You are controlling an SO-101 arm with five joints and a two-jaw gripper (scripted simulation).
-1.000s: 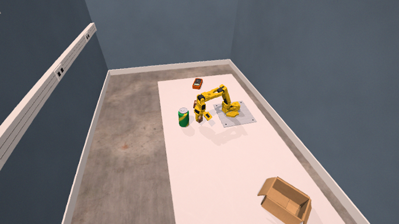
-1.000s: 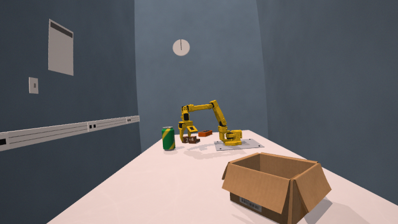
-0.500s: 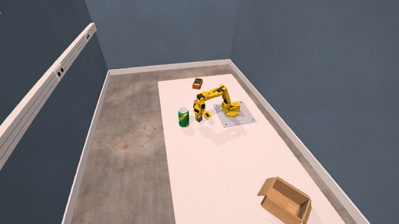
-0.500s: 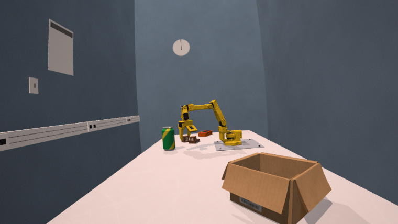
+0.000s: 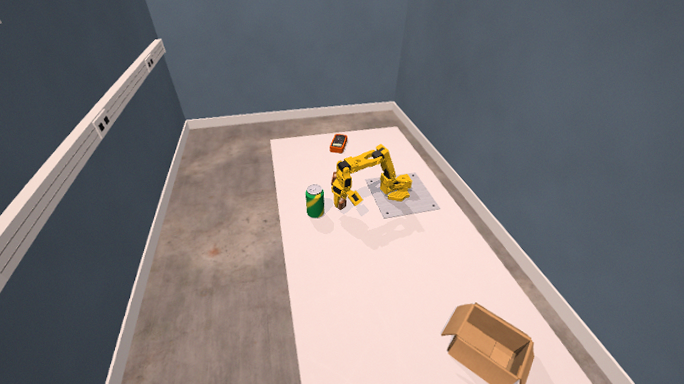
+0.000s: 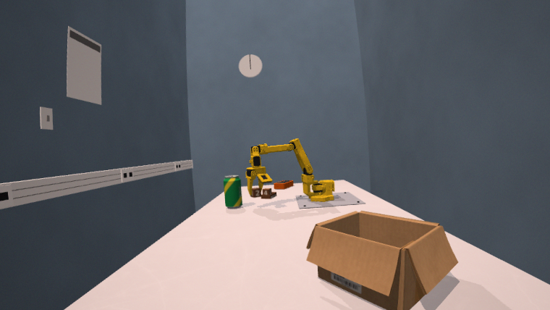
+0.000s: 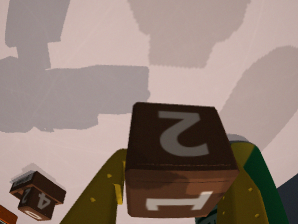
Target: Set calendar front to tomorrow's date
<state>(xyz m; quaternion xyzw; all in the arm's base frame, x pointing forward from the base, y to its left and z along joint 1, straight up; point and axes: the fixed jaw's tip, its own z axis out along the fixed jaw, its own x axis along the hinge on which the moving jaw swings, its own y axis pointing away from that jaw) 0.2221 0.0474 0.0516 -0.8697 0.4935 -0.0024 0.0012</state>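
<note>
Yellow pincer [image 5: 347,203] [image 6: 257,187] [image 7: 172,192] closed on a brown cube [image 5: 341,203] [image 6: 255,192] [image 7: 180,137] — green can [image 5: 314,201] [image 6: 232,191] [image 7: 265,182] near, table's long edge [image 5: 285,264] beyond

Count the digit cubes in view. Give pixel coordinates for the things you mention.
2. One cube [image 6: 255,192] [image 7: 177,137] is held in the gripper [image 5: 341,203] [image 6: 257,189] [image 7: 175,175], showing a 2; the other [image 6: 265,192] [image 7: 37,206] sits in the calendar tray [image 6: 273,195] [image 7: 54,194], showing a 4. The pictures suggest no others.
</note>
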